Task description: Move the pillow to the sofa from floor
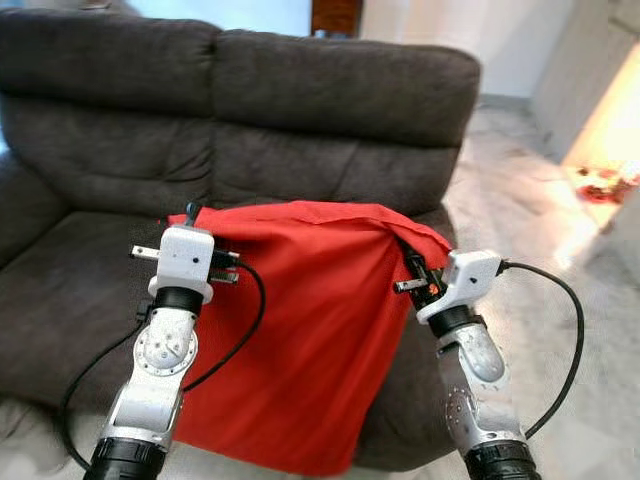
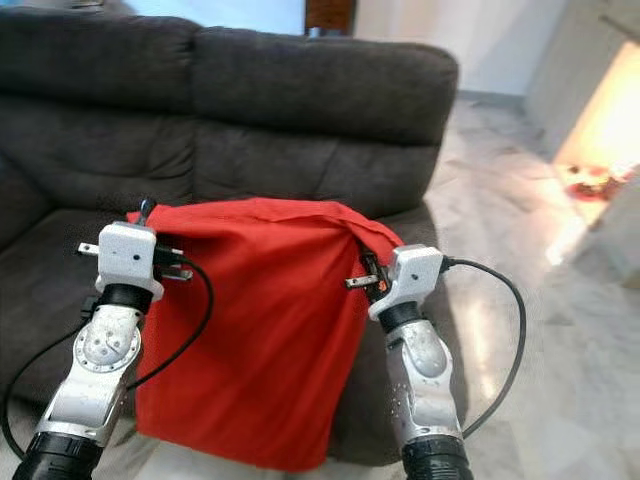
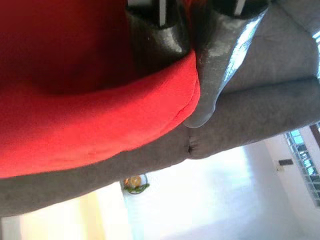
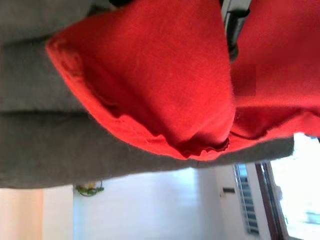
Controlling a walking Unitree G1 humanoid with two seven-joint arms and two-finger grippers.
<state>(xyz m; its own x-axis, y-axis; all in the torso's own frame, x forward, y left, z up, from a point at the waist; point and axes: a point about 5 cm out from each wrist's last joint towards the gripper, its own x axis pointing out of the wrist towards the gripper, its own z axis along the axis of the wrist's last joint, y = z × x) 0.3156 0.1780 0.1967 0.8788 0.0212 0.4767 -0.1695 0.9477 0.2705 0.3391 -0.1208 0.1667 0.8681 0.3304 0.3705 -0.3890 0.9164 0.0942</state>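
Red pillow (image 1: pixel 300 340) hangs off the floor, pinched at both top corners between left gripper (image 1: pixel 196 222) and right gripper (image 1: pixel 408 262), sofa (image 1: pixel 100 290) seat just beyond; setting down remains

I read this as home living room: dark grey fabric sofa (image 1: pixel 230 120) fills frame, pale marble floor (image 1: pixel 520 200) at right.
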